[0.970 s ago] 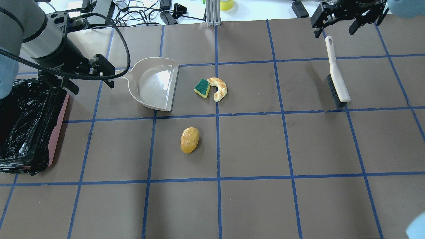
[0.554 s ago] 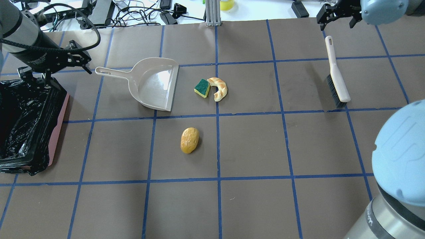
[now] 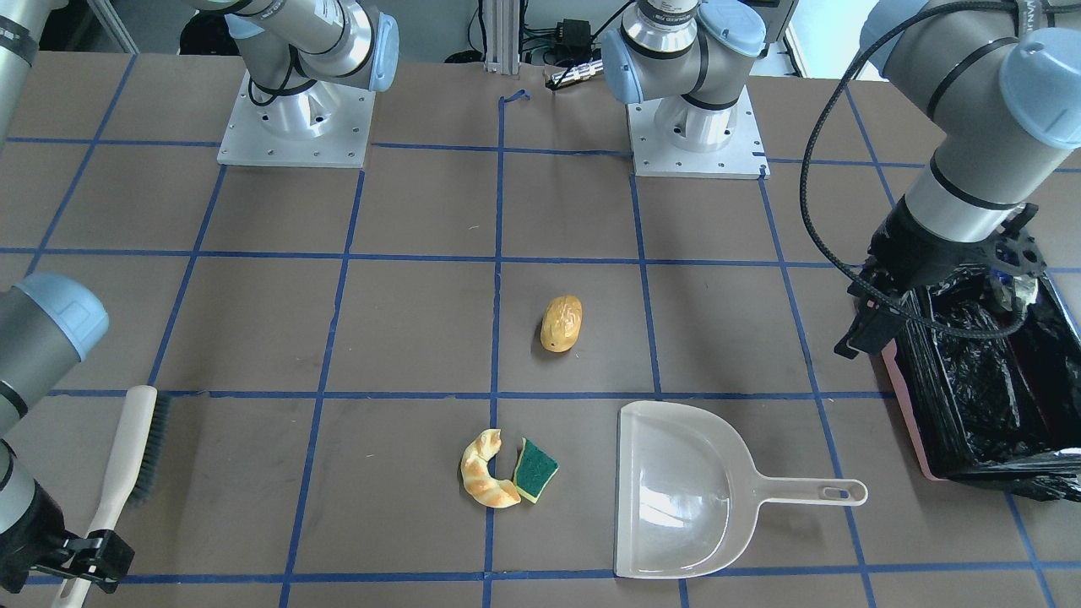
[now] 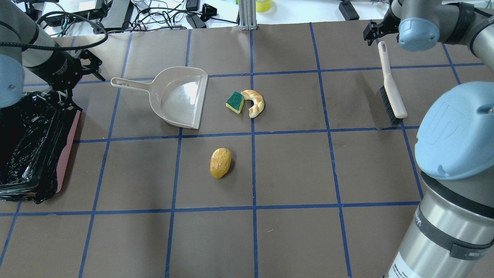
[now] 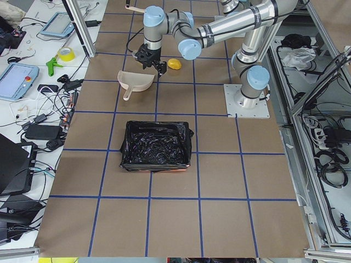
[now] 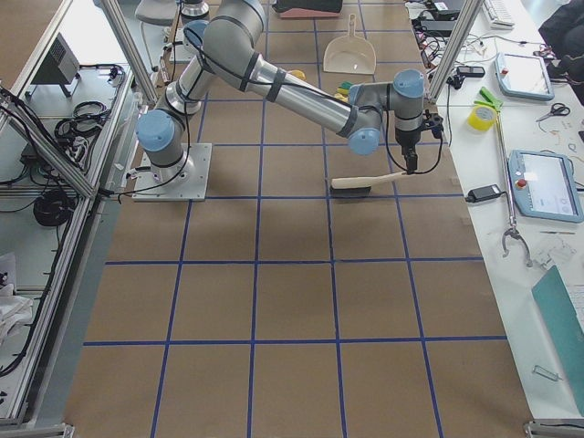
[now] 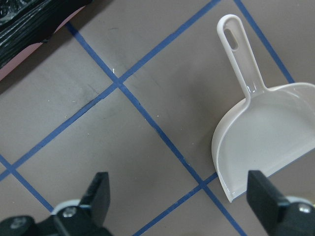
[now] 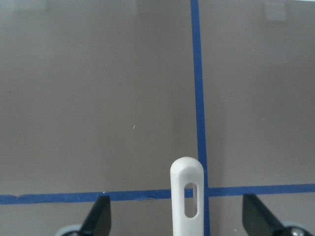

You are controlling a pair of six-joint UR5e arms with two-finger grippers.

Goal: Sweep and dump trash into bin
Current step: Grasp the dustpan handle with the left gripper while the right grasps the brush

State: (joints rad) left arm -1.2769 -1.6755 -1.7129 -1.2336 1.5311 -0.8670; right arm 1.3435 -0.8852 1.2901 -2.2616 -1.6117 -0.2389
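Observation:
The bread roll (image 4: 220, 163) lies alone mid-table. The croissant (image 4: 254, 102) and the sponge piece (image 4: 234, 102) lie touching, just right of the beige dustpan's (image 4: 179, 96) open mouth. The bin (image 4: 31, 146), lined with a black bag, stands at the left edge. My left gripper (image 4: 79, 81) is open and empty, held above the table between the bin and the dustpan handle (image 7: 236, 49). My right gripper (image 4: 376, 33) is open above the handle end of the brush (image 8: 187, 196); the handle sits between the fingers (image 8: 98, 219), which do not touch it.
The brush (image 4: 389, 87) lies at the far right, bristles toward the robot. My right arm's elbow (image 4: 455, 131) hangs over the right side of the table. The two arm bases (image 3: 296, 127) stand at the robot's edge. Cables and devices (image 4: 154, 15) lie beyond the far edge.
My left gripper has moved left, away from the dustpan handle toward the bin. My right arm's elbow has swung into view on the right. The trash, dustpan and brush have not moved.

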